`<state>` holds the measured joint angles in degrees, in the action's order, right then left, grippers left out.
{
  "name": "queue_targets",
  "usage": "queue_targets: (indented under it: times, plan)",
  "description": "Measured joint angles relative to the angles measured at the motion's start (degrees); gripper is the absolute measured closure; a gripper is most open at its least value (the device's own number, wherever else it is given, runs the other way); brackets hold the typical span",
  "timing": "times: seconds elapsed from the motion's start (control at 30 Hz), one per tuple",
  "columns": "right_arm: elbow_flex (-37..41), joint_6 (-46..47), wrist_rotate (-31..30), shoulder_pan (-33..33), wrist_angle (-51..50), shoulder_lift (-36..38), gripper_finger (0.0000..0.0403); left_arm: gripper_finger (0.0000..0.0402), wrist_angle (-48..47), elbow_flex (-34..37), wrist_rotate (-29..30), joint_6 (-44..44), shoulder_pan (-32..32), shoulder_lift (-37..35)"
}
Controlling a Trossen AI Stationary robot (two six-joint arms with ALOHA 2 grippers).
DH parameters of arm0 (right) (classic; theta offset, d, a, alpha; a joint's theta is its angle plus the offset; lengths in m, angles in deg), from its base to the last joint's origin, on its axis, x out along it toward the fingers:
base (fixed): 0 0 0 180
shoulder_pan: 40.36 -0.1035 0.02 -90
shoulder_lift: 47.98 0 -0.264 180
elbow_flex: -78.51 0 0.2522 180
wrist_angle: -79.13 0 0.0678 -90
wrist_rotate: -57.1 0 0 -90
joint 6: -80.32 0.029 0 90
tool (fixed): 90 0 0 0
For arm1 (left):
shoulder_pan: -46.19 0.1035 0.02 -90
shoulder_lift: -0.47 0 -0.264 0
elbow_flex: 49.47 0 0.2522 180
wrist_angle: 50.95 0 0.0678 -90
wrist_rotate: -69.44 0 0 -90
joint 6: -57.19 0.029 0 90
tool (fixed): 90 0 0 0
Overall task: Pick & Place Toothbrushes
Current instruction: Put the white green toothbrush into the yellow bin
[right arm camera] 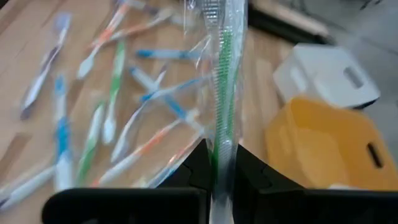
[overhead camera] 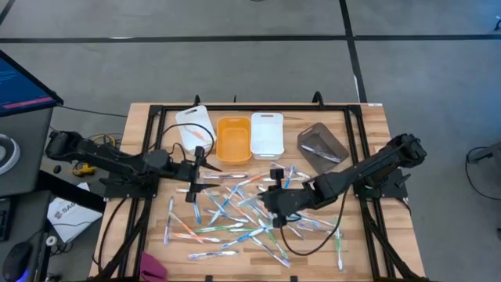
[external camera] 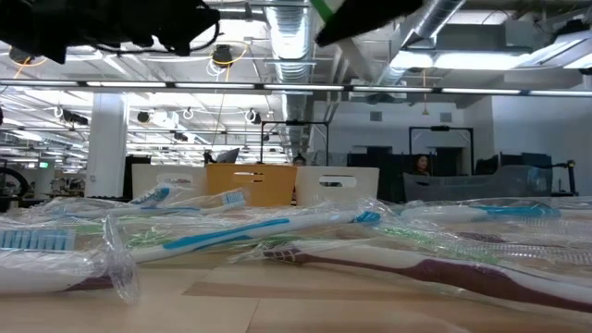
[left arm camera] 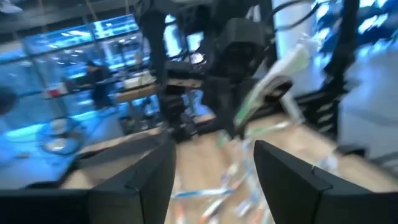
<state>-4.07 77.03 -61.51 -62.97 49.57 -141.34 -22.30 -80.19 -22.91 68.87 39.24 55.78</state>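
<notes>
Gripping a green wrapped toothbrush [right arm camera: 222,74], the right pincer [overhead camera: 275,205] hangs closed above the scattered toothbrushes [overhead camera: 227,211] across the middle of the desk [overhead camera: 368,149]. The left pincer [overhead camera: 194,174] hovers at the pile's left edge, its fingers [left arm camera: 146,180] half open and empty. At the far side stand an orange bin [overhead camera: 232,139], two white bins [overhead camera: 267,133] and a grey one [overhead camera: 322,146].
</notes>
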Motion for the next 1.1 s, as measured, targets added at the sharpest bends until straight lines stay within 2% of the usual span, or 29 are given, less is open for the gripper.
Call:
queue_targets:
  times: [0.13,0.3,0.37,0.6,0.77,0.97,1.1]
  plan:
    - [0.0,-2.51,-0.04,1.91,4.63,-0.2,0.0382,0.0192,6.97,-0.06,-1.57,-1.58,0.67,6.65]
    - [-0.02,-2.73,0.42,3.19,6.68,-0.5,0.0382,0.0192,26.12,-0.08,-1.57,-1.04,0.67,17.74]
    - [-0.02,-2.73,0.44,3.24,7.02,-0.52,0.0379,0.0192,30.82,-0.83,-1.57,0.19,0.67,21.64]
    - [-0.02,-3.54,0.66,3.19,8.55,-0.55,0.0383,0.0192,31.46,-7.2,-1.57,0.37,0.67,31.45]
    - [-0.02,-2.9,0.66,3.08,8.54,-0.55,0.0374,0.0192,31.58,-9.17,-1.57,0.12,0.53,32.41]
    - [-0.02,-3.27,0.72,2.89,8.54,-0.55,0.0384,0.0192,31.61,-9.95,-1.68,-0.34,0.51,32.44]
    - [-0.02,-2.96,0.82,3.51,8.56,-0.55,0.038,0.0192,31.43,-10.43,-3.7,-1.66,0.51,32.71]
